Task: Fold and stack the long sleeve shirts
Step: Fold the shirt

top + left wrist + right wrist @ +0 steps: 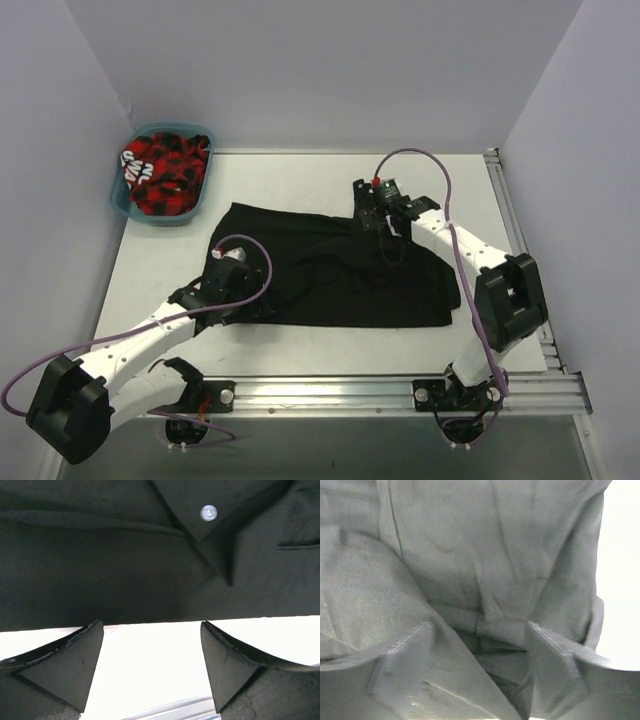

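Presently: fold step, judging by how things lie. Black shirt (pixel 340 270) lies spread mid-bench (pixel 300 345), with nothing stacked yet. Left tool (pixel 152 625) has its jaws wide and empty over bare bench, just short of the near hem, with a pale button (pixel 208 512) ahead. Right tool (pixel 480 625) has its jaws apart above bunched cloth at the shirt's far right, pinching nothing. Next move likely calls for a clean pinch on an edge, carried over flat.

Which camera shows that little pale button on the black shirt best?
Left wrist view: the button is sharp. The top view shows the black shirt but no button; the right wrist only wrinkled cloth.
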You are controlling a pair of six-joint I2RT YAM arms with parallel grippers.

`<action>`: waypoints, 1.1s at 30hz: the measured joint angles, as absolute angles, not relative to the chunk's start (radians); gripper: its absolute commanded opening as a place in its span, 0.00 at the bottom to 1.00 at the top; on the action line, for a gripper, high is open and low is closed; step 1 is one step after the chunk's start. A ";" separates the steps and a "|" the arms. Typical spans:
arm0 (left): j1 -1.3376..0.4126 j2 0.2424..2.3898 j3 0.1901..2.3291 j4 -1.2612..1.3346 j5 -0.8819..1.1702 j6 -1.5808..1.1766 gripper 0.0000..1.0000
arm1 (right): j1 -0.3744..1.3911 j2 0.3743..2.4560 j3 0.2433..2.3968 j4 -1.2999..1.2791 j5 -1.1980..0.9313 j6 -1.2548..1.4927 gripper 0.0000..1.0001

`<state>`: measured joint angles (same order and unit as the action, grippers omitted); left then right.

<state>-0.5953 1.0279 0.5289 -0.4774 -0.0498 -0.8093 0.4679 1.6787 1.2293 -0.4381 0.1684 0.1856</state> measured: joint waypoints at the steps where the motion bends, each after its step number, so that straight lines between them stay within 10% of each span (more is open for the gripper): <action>1: -0.595 1.025 0.534 -0.478 -0.047 -0.812 0.89 | 0.468 1.669 1.231 -0.438 0.182 0.197 0.84; 24: -0.722 1.312 0.645 -0.250 -0.216 -1.168 0.83 | 0.472 0.891 0.672 -0.337 0.064 0.546 1.00; 33: -0.762 1.419 0.670 -0.195 -0.266 -1.220 0.62 | 0.472 0.877 0.621 -0.284 0.044 0.579 1.00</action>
<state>-0.7620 1.4189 0.6701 -0.1947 -0.2661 -1.2201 0.4717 0.8772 0.6209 -0.2844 0.0444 0.5789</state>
